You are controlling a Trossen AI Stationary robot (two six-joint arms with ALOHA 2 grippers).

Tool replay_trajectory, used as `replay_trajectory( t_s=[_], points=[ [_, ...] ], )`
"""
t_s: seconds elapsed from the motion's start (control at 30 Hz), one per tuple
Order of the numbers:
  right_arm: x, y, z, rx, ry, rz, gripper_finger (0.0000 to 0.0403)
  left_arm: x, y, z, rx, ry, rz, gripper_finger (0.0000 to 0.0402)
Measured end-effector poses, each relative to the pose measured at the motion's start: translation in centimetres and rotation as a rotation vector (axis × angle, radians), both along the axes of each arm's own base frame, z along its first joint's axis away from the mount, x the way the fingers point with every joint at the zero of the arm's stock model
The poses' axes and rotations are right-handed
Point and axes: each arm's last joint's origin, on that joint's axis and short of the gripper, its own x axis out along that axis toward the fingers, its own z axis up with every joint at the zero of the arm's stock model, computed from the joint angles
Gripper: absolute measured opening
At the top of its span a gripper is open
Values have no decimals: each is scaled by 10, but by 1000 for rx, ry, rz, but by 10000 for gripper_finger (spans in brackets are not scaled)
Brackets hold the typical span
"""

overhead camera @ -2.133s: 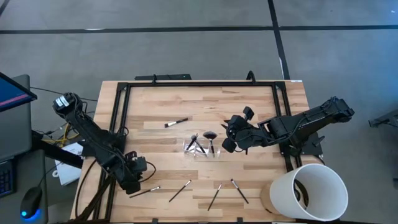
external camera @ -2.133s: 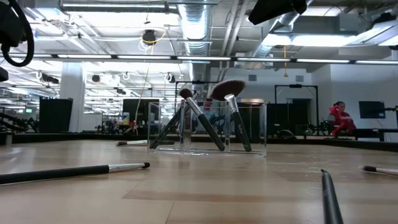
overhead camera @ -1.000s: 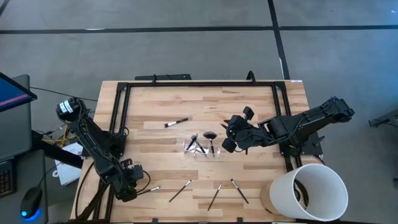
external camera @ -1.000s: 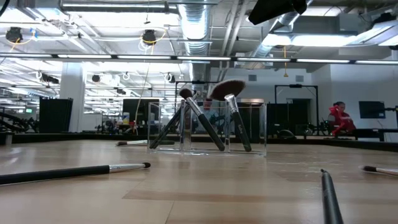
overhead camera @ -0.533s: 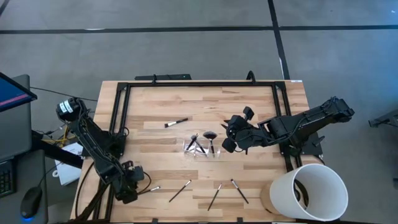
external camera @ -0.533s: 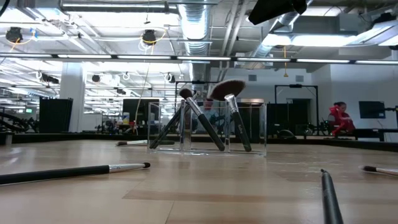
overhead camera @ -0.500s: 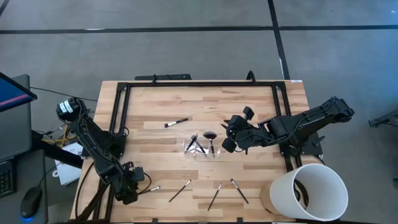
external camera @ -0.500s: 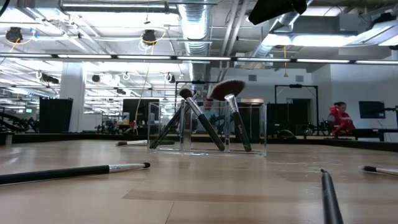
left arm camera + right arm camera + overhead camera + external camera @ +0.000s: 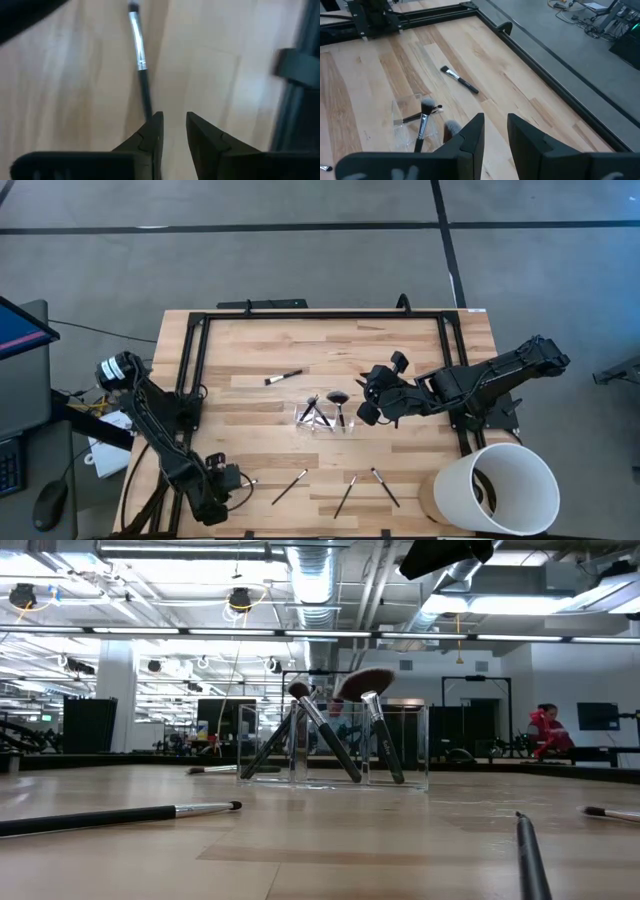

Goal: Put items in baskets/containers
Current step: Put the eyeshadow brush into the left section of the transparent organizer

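My left hand (image 9: 172,127), fingers slightly apart and empty, sits at a brush (image 9: 139,65) handle's end; my right hand (image 9: 494,131), likewise, hovers beside the tray (image 9: 409,116).

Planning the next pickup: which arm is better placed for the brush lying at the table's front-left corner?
Left. The left gripper sits right at that brush, jaws open. The right gripper hovers beside the clear tray, far away.

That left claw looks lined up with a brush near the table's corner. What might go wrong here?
Two things, I'd guess. The left gripper has its fingers open with the brush lying just off to one side, so closing could nudge it away instead of pinching it. Also, the clear tray already holds leaning brushes; dropping another in might knock them out or tip it.
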Motion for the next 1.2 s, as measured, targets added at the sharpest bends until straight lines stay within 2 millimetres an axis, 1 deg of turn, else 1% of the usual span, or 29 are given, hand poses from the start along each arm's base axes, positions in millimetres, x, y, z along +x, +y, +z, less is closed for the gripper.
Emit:
replay_trajectory(
  t_s=[0.07, 0.17, 0.27, 0.4, 0.7, 0.8, 1.03, 1.2],
  points=[
    [0, 0, 0, 0, 0, 0, 77, 2, -2, 0, 66, 28, 4, 81],
    [0, 0, 0, 0, 0, 0, 77, 3, -5, -1, 91, 47, 24, 81],
    [0, 0, 0, 0, 0, 0, 77, 5, -5, -10, 125, 68, 30, 81],
    [0, 0, 0, 0, 0, 0, 77, 6, -7, -17, 143, 82, 27, 81],
    [0, 0, 0, 0, 0, 0, 77, 6, -6, -18, 168, 52, 3, 79],
    [0, 0, 0, 0, 0, 0, 77, 5, -4, -19, 176, 53, 3, 66],
    [0, 0, 0, 0, 0, 0, 77, 4, -3, -20, 192, 50, -10, 14],
    [0, 0, 0, 0, 0, 0, 77, 4, -3, -20, 195, 50, -16, 16]
  ],
)
